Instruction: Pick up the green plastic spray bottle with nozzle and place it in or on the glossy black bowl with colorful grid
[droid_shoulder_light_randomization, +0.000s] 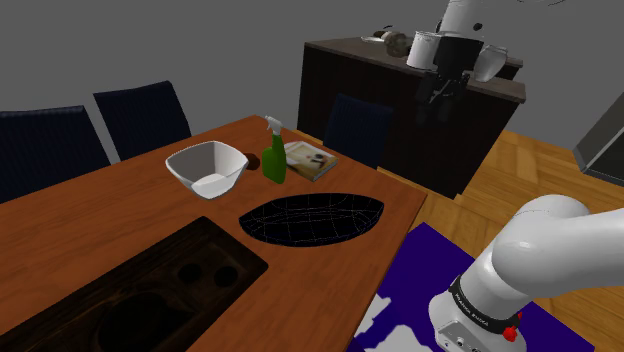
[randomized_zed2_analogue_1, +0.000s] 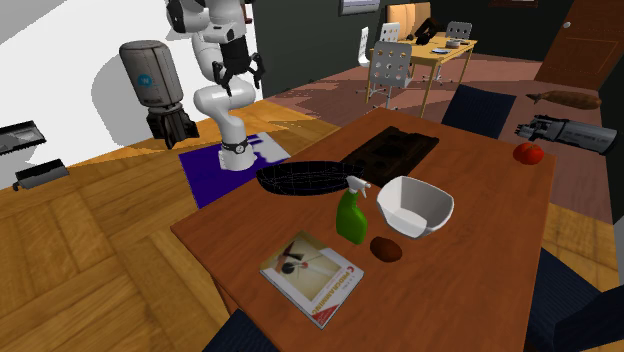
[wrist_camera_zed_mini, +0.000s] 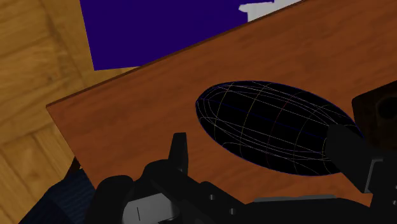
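A green plastic spray bottle w/ a pale nozzle is shown standing upright on a brown wooden tabletop, near a white angular bowl and a thin illustrated booklet. A glossy black oval bowl w/ thin coloured grid lines is set by the tabletop edge nearest the robot, apart from the bottle. The all-black claw is held high in the air, well apart from the bottle; its fingers are spread and nothing is gripped. A small brown oval item is seen beside the bottle, and a dark recessed tray further along the tabletop.
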